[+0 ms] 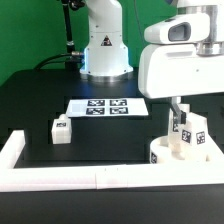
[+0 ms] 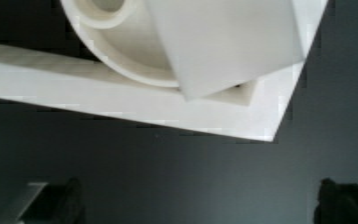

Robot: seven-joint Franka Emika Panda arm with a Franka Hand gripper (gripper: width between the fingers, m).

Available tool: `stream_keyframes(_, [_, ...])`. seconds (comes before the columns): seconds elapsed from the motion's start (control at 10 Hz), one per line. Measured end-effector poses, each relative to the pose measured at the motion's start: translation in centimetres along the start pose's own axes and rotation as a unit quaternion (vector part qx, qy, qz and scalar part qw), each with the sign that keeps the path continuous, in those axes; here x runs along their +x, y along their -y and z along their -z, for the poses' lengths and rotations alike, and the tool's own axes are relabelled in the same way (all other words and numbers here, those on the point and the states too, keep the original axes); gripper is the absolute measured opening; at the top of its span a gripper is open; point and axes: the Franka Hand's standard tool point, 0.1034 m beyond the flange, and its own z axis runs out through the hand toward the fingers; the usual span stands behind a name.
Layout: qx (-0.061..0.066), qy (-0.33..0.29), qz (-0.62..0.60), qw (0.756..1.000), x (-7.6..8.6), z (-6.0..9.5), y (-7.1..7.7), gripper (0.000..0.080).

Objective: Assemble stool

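A robotics lab: a white robot arm stands at twelve o'clock on a black desk, a green backdrop hangs behind it, and the marker board with printed tags lies mid-desk.

The round white seat lies flat on the desk at the exterior view's right. One blocky tagged leg stands upright on it, with a second leg just beside. A third leg lies loose, well apart.
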Motion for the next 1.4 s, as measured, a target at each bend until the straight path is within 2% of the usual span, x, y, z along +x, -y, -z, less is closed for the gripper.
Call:
stream_keyframes(0.2, [-0.009, 0.002, 0.063, 0.998, 0.0, 0.0, -0.5, 0.0649])
stream_keyframes(0.4, [-0.011, 0.004, 0.066, 0.998, -0.1, -0.1, -0.7, 0.0649])
stream_keyframes(0.5, [-0.008, 0.042, 0.081, 0.996, -1.6, -0.8, -0.1, 0.0649])
stream_keyframes(0.6, [-0.01, 0.081, 0.09, 0.993, -2.3, -1.2, 0.5, 0.0649])
stream_keyframes(0.8, [-0.01, 0.08, 0.076, 0.994, -2.1, -1.4, 1.1, 0.0649])
stream_keyframes(1.2, [-0.01, 0.081, 0.071, 0.994, -2.2, -1.5, 0.9, 0.0649])
stream_keyframes(1.4, [-0.01, 0.082, 0.067, 0.994, -2.8, -2.8, 1.7, 0.0649])
